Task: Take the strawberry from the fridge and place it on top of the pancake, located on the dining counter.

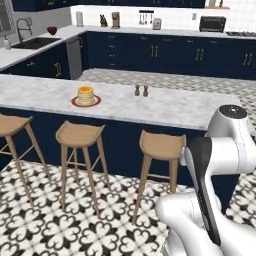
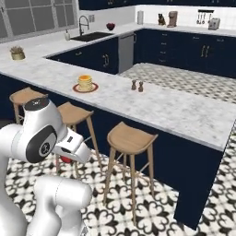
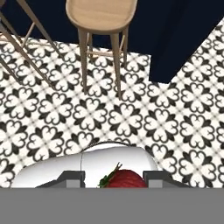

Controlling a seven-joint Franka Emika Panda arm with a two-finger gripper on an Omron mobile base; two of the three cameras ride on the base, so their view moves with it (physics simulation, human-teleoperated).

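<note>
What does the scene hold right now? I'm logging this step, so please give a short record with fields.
held item: small bright red strawberry with green leaves, between the gripper fingers
gripper: shut on the strawberry, low over the patterned black-and-white floor tiles
target: stack of golden-yellow round pancakes on a red-rimmed plate
surface: long white-grey marbled dining counter
nearby: two small brown shakers right of the plate, apart from it
below counter: round wooden stools

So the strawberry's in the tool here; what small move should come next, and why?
Probably keep the arm as it is and turn the base right to square up to the white-grey marbled dining counter: the tool grips the small red strawberry low over the patterned floor, below the golden pancake stack on its red-rimmed plate.
</note>
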